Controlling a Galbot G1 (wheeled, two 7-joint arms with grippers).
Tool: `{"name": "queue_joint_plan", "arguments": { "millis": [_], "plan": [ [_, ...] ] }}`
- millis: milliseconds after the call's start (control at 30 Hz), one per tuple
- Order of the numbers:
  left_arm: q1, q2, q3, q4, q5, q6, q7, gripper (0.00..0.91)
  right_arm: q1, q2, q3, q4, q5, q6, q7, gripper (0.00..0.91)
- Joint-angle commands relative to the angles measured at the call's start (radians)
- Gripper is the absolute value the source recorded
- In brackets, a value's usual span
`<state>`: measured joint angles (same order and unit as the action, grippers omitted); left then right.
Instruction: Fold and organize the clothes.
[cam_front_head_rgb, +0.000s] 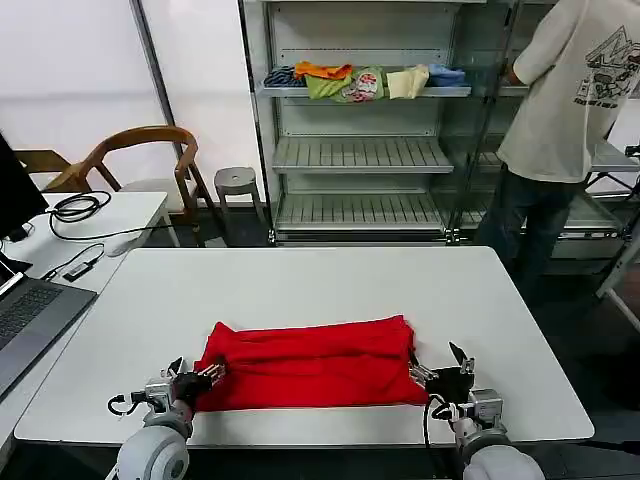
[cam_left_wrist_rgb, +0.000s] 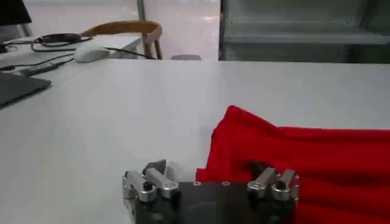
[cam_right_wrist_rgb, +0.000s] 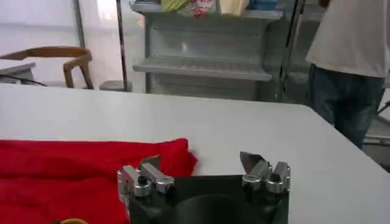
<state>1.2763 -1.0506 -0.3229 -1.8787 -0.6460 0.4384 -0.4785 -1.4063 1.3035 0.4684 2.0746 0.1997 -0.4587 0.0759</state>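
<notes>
The clothes are one red T-shirt, folded into a wide band near the front edge of the white table. My left gripper is at the shirt's left end and stands open. In the left wrist view the left gripper has one finger resting over the red T-shirt and the other over bare table. My right gripper is at the shirt's right end, also open. In the right wrist view the right gripper has one finger over the corner of the red T-shirt and the other over the table.
A metal shelf unit stands behind the table, with small folded garments on its top shelf. At the left are a laptop, a side table with cables, a wooden chair and a stool.
</notes>
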Motion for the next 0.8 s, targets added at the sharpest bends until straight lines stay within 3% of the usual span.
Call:
{"name": "queue_joint_plan", "arguments": {
  "millis": [33, 800],
  "plan": [
    [-0.001, 0.001, 0.009, 0.008, -0.001, 0.004, -0.01, 0.02, 0.018, 0.004, -0.007, -0.01, -0.009, -0.002, 0.001, 0.907],
    [0.0, 0.012, 0.022, -0.006, 0.001, -0.017, 0.04, 0.02, 0.048, 0.018, -0.026, -0.037, -0.027, -0.007, 0.003, 0.907]
  ]
}}
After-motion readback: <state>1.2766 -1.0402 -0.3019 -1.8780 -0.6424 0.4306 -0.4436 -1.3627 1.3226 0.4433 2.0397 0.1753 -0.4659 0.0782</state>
